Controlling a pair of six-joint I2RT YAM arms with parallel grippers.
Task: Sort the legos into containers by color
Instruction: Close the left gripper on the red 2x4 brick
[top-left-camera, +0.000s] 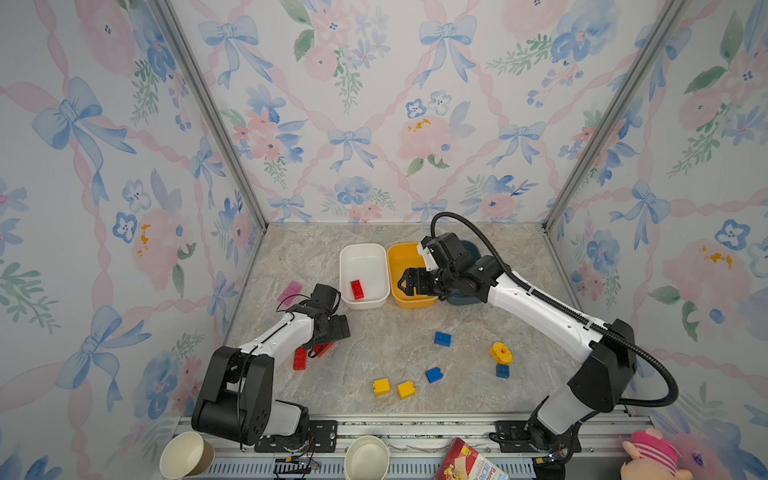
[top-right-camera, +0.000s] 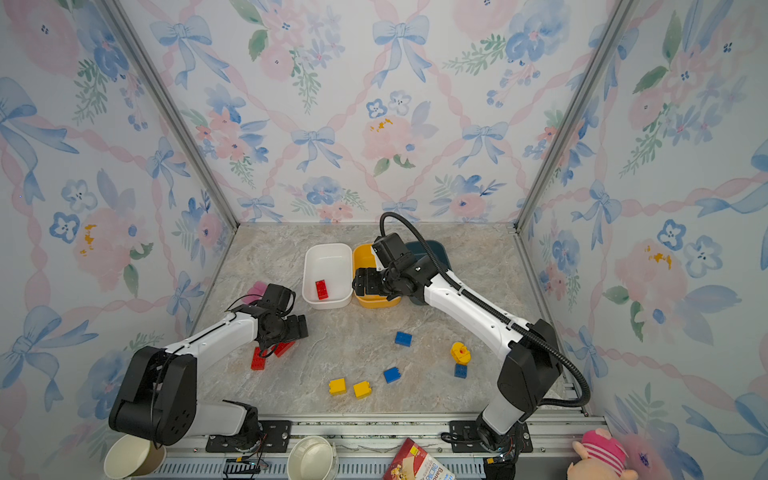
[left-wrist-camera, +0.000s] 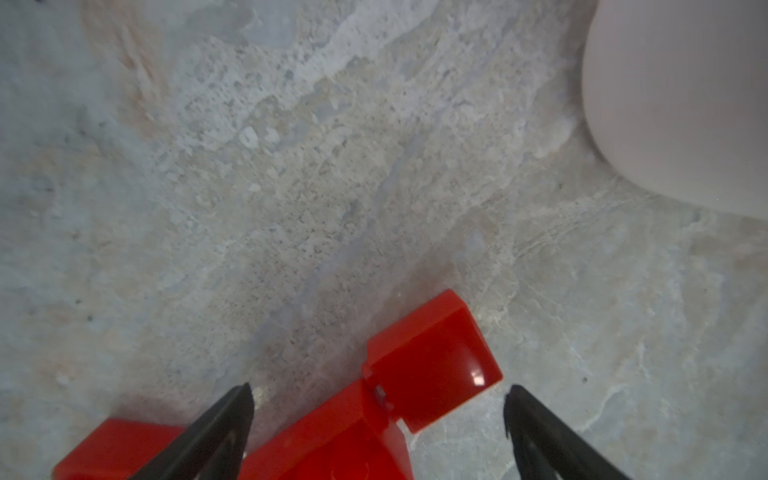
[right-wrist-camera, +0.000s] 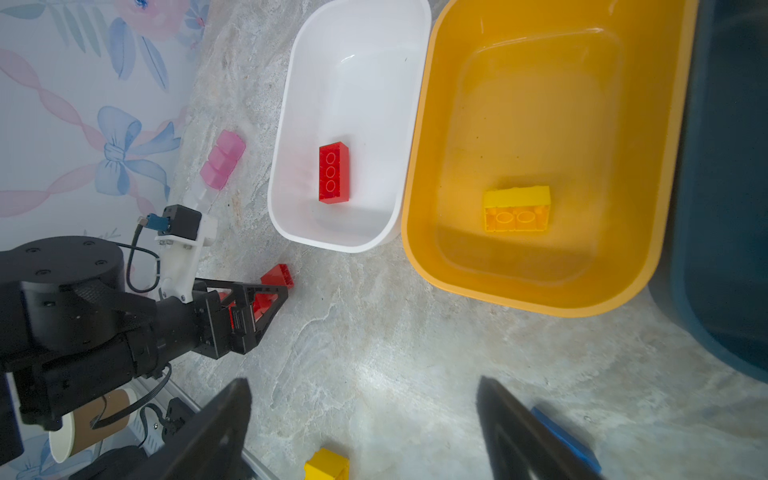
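Right wrist view: right gripper (right-wrist-camera: 363, 386), spread wide, empty, over yellow-orange plastic tub (right-wrist-camera: 415, 187) beside white rounded plastic tub (right-wrist-camera: 286, 124); left gripper (left-wrist-camera: 378, 388), equally wide, straddles red plastic brick (left-wrist-camera: 432, 365) near it.

Two arms (top-left-camera: 540, 309): white shells, black joints, black triangular fingers (right-wrist-camera: 216, 428). Ribbed black hose (top-left-camera: 490, 246) loops behind the right claw (right-wrist-camera: 363, 380); thin black wires (top-left-camera: 291, 298) behind the left claw (left-wrist-camera: 380, 385).

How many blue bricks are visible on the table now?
3. One small blue plastic brick lies mid-table, another right of two yellow bricks, the third beside the rounded yellow piece. The right arm covers the dark teal tub; more may hide there.
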